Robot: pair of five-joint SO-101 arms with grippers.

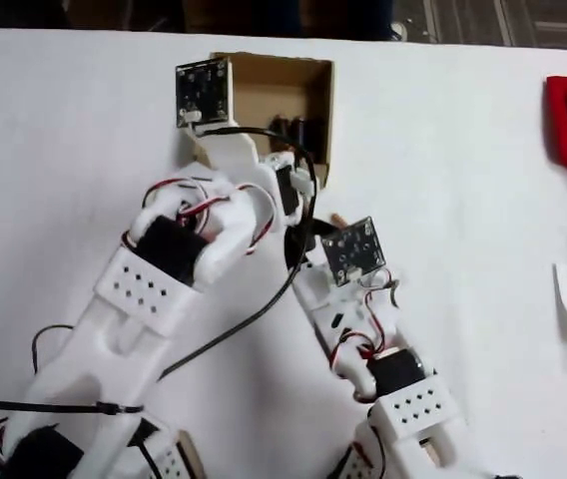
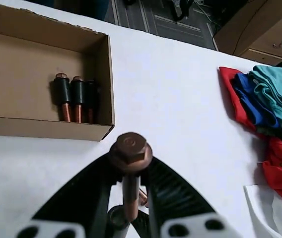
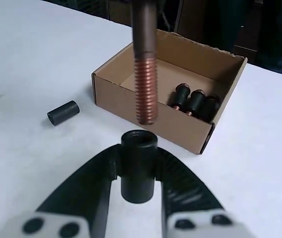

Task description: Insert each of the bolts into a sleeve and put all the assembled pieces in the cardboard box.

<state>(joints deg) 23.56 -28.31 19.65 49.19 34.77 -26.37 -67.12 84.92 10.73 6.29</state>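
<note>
Hovering over a white bench (image 1: 463, 200), two white robot arms meet just in front of an open cardboard box (image 1: 318, 110) that sits at the bench's far edge. The left arm (image 1: 164, 269) comes in from the near left corner and its black jaws are clamped on the shank of a copper-coloured bolt (image 2: 130, 163). The bolt is held upright, hexagonal head on top and threaded end pointing down. The right arm (image 1: 363, 329) comes in from the near edge, and its black jaws are closed around a short black sleeve (image 3: 138, 168), also upright with its open mouth facing up. The bolt's threaded tip hangs directly above that mouth, very near it and not yet inside. Three assembled pieces (image 2: 76, 96), each a copper bolt wearing a black sleeve, lie side by side on the box floor, touching one another and close against one side wall. One more black sleeve (image 3: 62, 112) lies on its side on the bare bench, near a corner of the box and apart from it. Folded red, blue and teal cloths (image 2: 265, 99) are piled at the bench's right edge, well apart from the box. A white sheet (image 2: 275, 208) lies just nearer than the cloths along that same edge.
</note>
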